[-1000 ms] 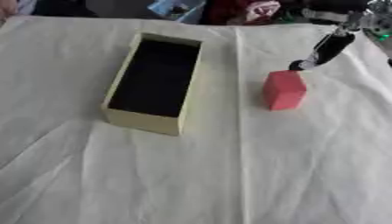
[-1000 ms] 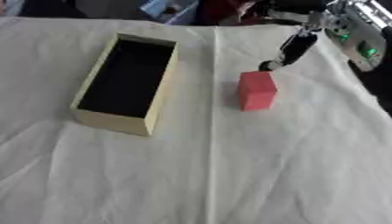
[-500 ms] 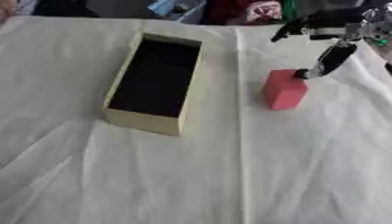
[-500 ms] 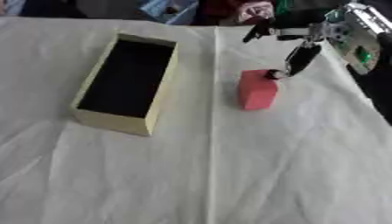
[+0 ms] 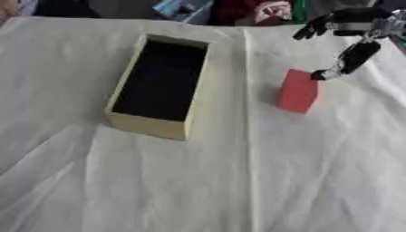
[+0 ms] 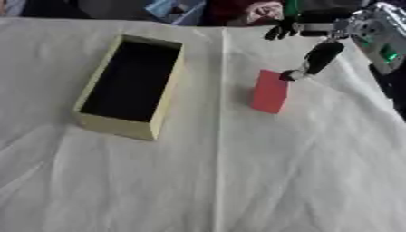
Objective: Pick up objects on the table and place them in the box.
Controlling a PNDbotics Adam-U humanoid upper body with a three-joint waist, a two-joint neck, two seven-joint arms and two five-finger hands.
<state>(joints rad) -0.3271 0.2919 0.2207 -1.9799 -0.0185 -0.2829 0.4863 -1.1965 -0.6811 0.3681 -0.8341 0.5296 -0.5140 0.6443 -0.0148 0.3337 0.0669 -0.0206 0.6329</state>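
The near half of the white cloth-covered surface (image 5: 198,181) carries nothing, only creases; farther in, left of the centre fold, the long cream cardboard box with a black lining (image 5: 161,86) lies open and shows nothing inside, so by my reading no object has been placed yet. To its right, well apart from it, the red rectangular block (image 5: 299,90) stands upright on the cloth; the right robot hand (image 6: 319,55) reaches in from the far right corner, one finger tip touching or just beside the block's upper right corner, the other fingers spread and holding nothing; the whole pick and placement is left, and the left robot hand is out of view.
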